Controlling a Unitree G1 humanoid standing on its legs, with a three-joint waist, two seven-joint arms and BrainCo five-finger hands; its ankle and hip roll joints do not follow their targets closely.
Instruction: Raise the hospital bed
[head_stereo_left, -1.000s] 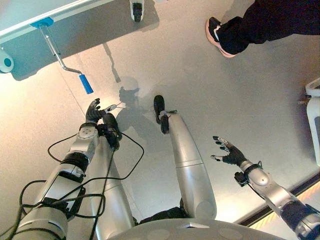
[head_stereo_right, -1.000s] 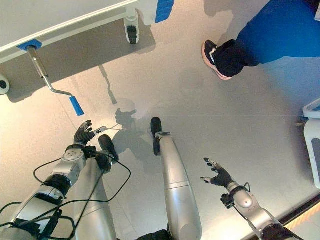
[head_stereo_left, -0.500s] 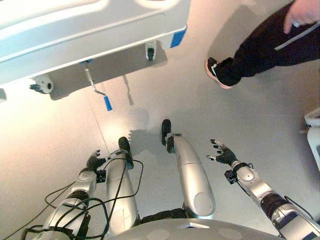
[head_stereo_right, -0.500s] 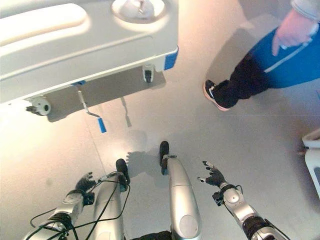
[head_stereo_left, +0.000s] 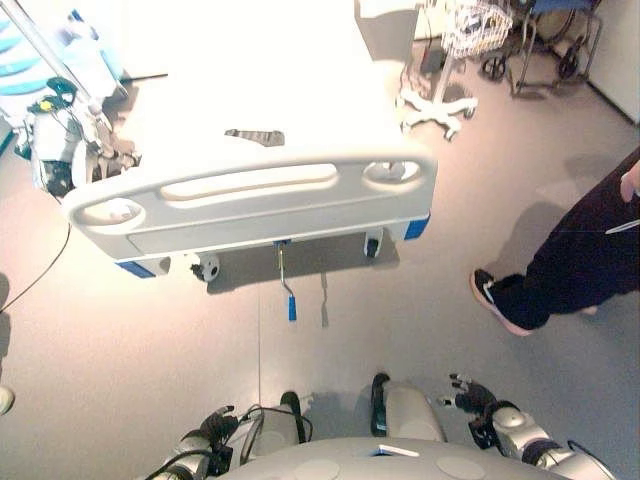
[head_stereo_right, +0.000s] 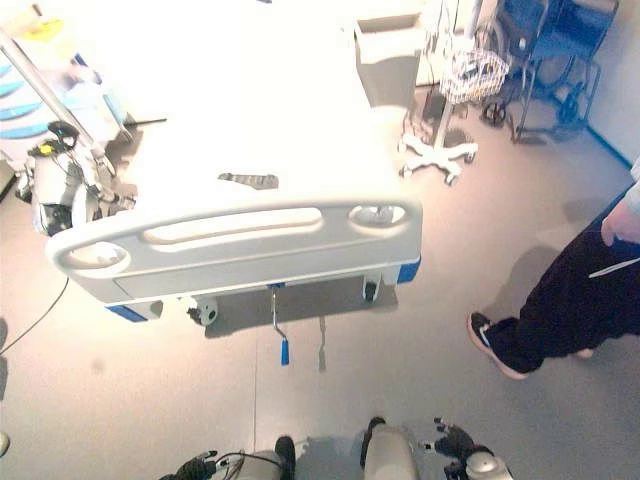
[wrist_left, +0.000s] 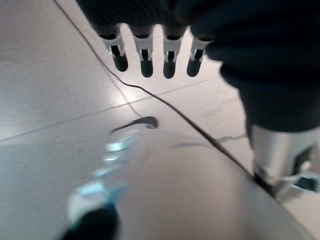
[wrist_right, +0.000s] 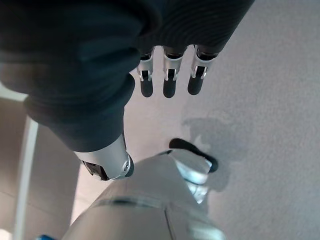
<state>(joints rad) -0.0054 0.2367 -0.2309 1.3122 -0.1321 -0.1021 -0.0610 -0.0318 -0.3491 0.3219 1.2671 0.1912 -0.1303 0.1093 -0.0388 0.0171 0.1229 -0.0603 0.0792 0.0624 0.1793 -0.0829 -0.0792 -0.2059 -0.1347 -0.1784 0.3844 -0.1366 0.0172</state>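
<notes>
Silver fingers with dark tips hang straight and loose on both hands, holding nothing. The left hand (head_stereo_left: 212, 428) sits low at the robot's left side, the right hand (head_stereo_left: 472, 398) low at its right, fingers spread; each wrist view shows its fingers (wrist_left: 145, 60) relaxed over bare grey floor (head_stereo_left: 120, 360).

What has changed is mostly the view. 1 second ago the head camera looked almost straight down and the left hand was just short of the blue grip of the crank. Half a second ago the hand had drawn back and more of the bed's footboard had come into sight. Now the camera has tilted up and the foot end of the hospital bed (head_stereo_left: 250, 120) shows, its white footboard (head_stereo_left: 250, 195) facing the robot. The crank handle (head_stereo_left: 287, 288) hangs from under the middle of the footboard, blue grip lowest, well apart from both hands.

Off to the right a person (head_stereo_left: 575, 270) in dark trousers stands near the bed's corner, with a wheeled stand (head_stereo_right: 445, 110) beyond and a wheelchair (head_stereo_right: 545, 50) further back.

I judge that the robot has straightened up or stepped back from the crank. Whether the winding is finished or not started cannot be told from these frames. If it remains to be done, a hand must go back down to the blue grip.
</notes>
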